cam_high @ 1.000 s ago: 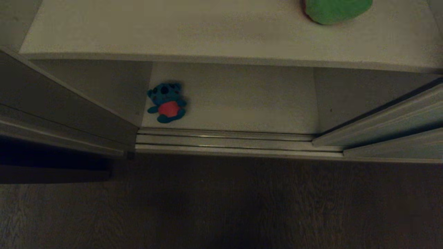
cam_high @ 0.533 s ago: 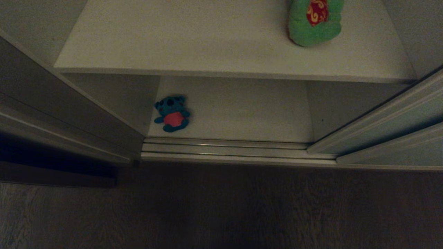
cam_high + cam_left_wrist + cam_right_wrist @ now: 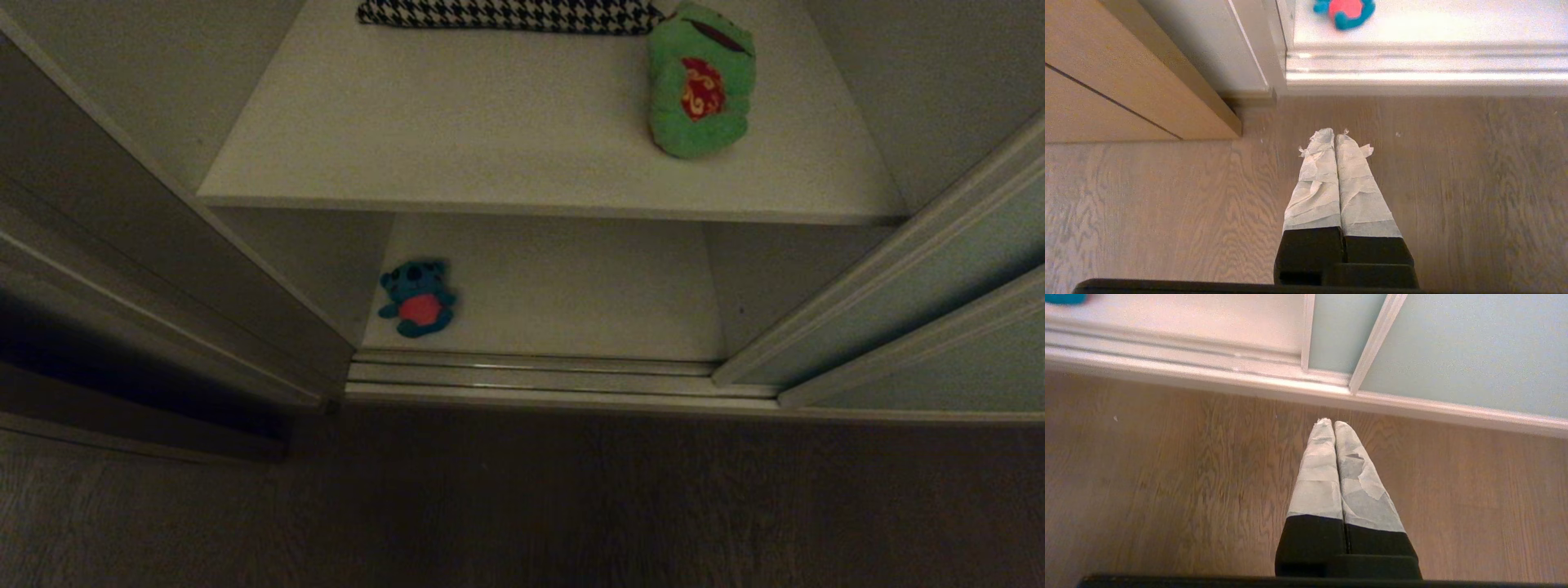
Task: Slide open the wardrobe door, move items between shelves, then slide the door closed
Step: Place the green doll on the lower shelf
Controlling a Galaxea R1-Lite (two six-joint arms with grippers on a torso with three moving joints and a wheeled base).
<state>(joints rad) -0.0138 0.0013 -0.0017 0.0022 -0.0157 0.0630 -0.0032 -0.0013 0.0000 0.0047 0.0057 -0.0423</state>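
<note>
The wardrobe stands open; its pale grey-green sliding door [image 3: 914,327] is slid to the right. A green frog plush [image 3: 700,82] with red patterned clothing lies on the upper white shelf [image 3: 490,139], at its right. A teal-blue bear [image 3: 417,298] with a red belly lies at the left of the bottom shelf [image 3: 571,286]. Neither arm shows in the head view. My left gripper [image 3: 1336,134] hangs shut and empty over the floor, short of the door track, with the bear [image 3: 1345,9] beyond it. My right gripper [image 3: 1329,424] hangs shut and empty over the floor before the door [image 3: 1453,347].
A black-and-white houndstooth cushion [image 3: 506,15] lies at the back of the upper shelf. Metal door tracks [image 3: 531,377] run along the wardrobe's foot. A brown wooden side panel [image 3: 147,269] stands at the left. Wood floor [image 3: 522,506] lies in front.
The head view has tilted up: the whole scene has slid down the picture, bringing the whole frog and the cushion into sight. Nothing in the wardrobe has moved.
</note>
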